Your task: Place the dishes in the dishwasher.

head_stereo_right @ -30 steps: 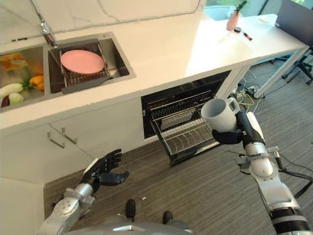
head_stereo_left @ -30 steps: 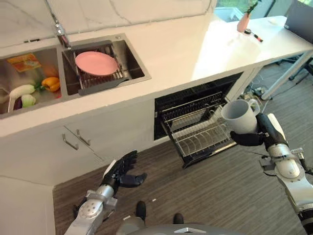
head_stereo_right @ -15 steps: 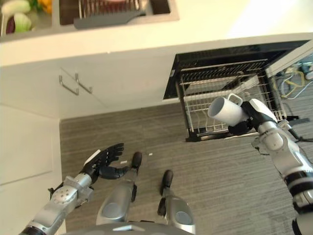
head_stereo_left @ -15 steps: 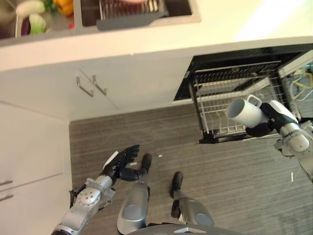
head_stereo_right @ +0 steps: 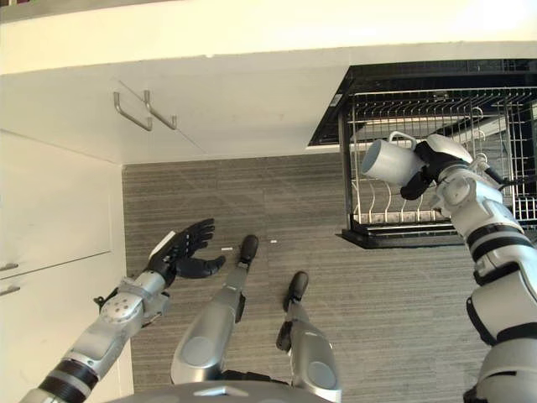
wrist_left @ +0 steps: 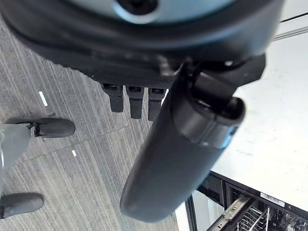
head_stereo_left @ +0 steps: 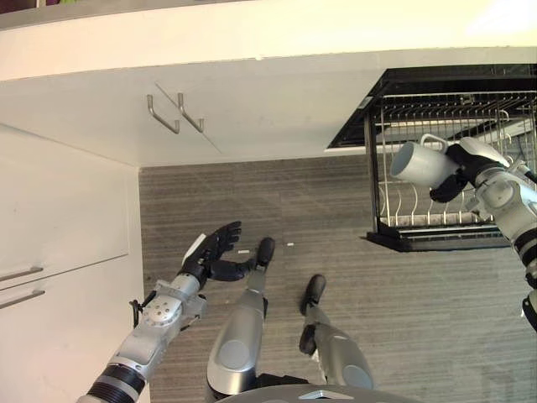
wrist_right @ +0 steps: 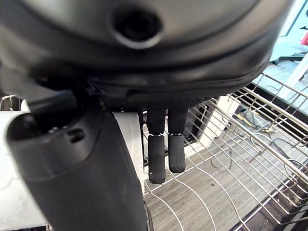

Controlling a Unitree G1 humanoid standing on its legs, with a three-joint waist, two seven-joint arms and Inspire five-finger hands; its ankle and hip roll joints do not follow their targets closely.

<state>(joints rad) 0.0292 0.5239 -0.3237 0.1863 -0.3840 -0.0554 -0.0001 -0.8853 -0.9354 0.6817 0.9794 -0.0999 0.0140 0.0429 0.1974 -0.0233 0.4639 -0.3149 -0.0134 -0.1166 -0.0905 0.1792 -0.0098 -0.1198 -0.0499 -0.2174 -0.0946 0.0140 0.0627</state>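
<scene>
A white mug (head_stereo_left: 417, 162) lies tilted on its side in the air, mouth toward the left, with my right hand (head_stereo_left: 457, 174) shut on its handle end. It hangs over the left part of the pulled-out wire dishwasher rack (head_stereo_left: 445, 228), which looks bare in the part that shows. In the right wrist view the mug (wrist_right: 129, 132) sits between thumb and fingers (wrist_right: 166, 154), with rack wires beyond. My left hand (head_stereo_left: 210, 256) is open and holds nothing, low over the floor at the left; its fingers (wrist_left: 130, 98) are straight.
The dishwasher opening (head_stereo_left: 436, 80) is dark under the white counter edge. Two metal handles (head_stereo_left: 164, 115) stick out of the white cabinet front to its left. More white cabinet doors (head_stereo_left: 59, 235) stand at the far left. Grey wood floor (head_stereo_left: 336, 201) lies between.
The camera has tipped down, so most of the sink and counter top have left the picture. My right hand has carried the mug closer in over the rack's left part. The left hand stays open.
</scene>
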